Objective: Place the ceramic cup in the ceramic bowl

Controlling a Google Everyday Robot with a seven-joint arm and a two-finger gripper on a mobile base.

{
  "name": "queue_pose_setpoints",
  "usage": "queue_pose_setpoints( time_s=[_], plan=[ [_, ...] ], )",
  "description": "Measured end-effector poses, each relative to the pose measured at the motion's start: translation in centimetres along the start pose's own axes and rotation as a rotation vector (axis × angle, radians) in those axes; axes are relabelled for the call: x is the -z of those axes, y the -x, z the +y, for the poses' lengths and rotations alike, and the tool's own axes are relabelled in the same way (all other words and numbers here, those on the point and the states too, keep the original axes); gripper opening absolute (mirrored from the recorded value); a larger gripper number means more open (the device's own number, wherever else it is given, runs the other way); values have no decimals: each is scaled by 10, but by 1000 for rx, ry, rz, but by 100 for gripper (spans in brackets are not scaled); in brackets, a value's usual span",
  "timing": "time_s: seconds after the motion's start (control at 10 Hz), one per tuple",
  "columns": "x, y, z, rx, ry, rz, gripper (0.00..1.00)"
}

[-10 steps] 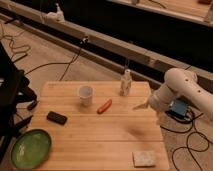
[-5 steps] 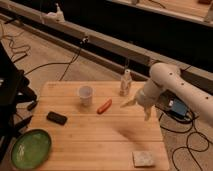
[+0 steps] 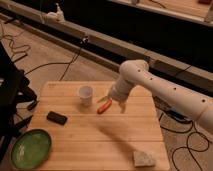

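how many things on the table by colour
white: 2, the ceramic cup and a bottle
green: 1, the ceramic bowl
orange-red: 1, a long item
black: 1, a flat block
tan: 1, a sponge-like block
total: 6
The gripper is not counted; it hangs over the table just right of the long item.
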Motion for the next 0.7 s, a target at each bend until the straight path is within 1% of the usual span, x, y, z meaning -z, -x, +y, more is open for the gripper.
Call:
queue_pose_setpoints(
  time_s=[0.2,0.3,0.7],
  plan=[
    [-4,-7,-44,21,-37,68,80],
    [-6,-7,-60,25,-55,82,80],
    [-5,-8,-62,24,-58,87,80]
  ],
)
